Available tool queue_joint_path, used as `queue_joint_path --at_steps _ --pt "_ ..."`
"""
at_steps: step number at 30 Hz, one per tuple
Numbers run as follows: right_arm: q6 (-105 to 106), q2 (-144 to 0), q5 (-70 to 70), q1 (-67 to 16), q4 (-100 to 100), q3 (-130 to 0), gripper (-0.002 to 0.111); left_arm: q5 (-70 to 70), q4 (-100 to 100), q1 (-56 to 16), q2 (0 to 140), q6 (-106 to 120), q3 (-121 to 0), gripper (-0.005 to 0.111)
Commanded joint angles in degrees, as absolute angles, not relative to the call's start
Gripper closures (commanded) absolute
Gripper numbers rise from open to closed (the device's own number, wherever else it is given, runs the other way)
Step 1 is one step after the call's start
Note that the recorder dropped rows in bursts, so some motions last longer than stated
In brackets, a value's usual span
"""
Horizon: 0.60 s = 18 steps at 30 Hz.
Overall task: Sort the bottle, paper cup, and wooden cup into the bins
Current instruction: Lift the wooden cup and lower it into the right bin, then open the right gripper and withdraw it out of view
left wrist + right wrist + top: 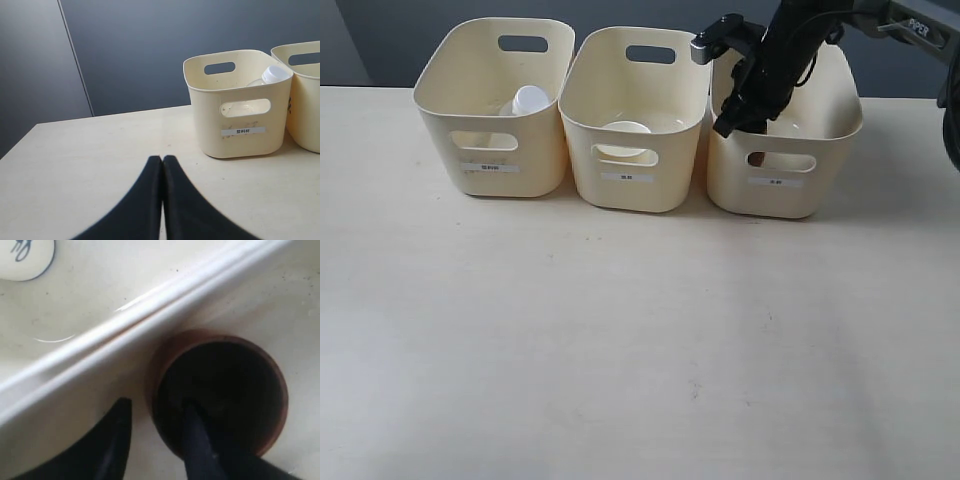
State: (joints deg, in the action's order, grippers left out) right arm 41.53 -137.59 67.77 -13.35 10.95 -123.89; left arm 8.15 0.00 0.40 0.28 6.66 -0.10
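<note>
Three cream bins stand in a row at the table's back. The bottle (pixel 528 100) (pixel 275 74) lies in the left bin (pixel 480 125) (pixel 210 130), white cap up. Inside the middle bin (pixel 665 190) sits the paper cup (pixel 625 130) (pixel 22 257). The wooden cup (pixel 167 352) stands upright in the right bin (pixel 825 185), a brown patch of it (pixel 757 159) showing through the handle cutout. My right gripper (pixel 735 120) (pixel 155 404) reaches down into that bin, open, one finger inside the cup, the other outside with a gap to the wall. My left gripper (pixel 162 159) is shut and empty, low over the table, left of the bins.
Bare pale tabletop (pixel 620 340) stretches in front of the bins. A dark wall (pixel 150 50) runs behind the table. The rims of the middle and right bins (pixel 150 305) nearly touch, close beside the wooden cup.
</note>
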Motion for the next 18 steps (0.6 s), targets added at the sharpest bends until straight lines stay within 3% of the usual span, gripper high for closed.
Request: queue_joint_path --at_steps 1,13,15,18 --pt "42.1 -135.7 66.6 -13.1 9.7 -123.7 0.074 7.7 0.0 0.4 0.0 6.6 0.0 0.107" --pt "38.4 -124.4 70.0 -13.1 11.1 -123.7 0.076 7.7 0.0 0.4 0.0 6.6 0.0 0.107" --pt "37.1 -122.5 70.0 -13.1 11.1 -123.7 0.084 7.7 0.0 0.4 0.0 6.6 0.0 0.107" --pt "32.8 -119.3 70.0 -13.1 11.1 -122.4 0.108 7.7 0.0 0.4 0.0 6.6 0.0 0.107"
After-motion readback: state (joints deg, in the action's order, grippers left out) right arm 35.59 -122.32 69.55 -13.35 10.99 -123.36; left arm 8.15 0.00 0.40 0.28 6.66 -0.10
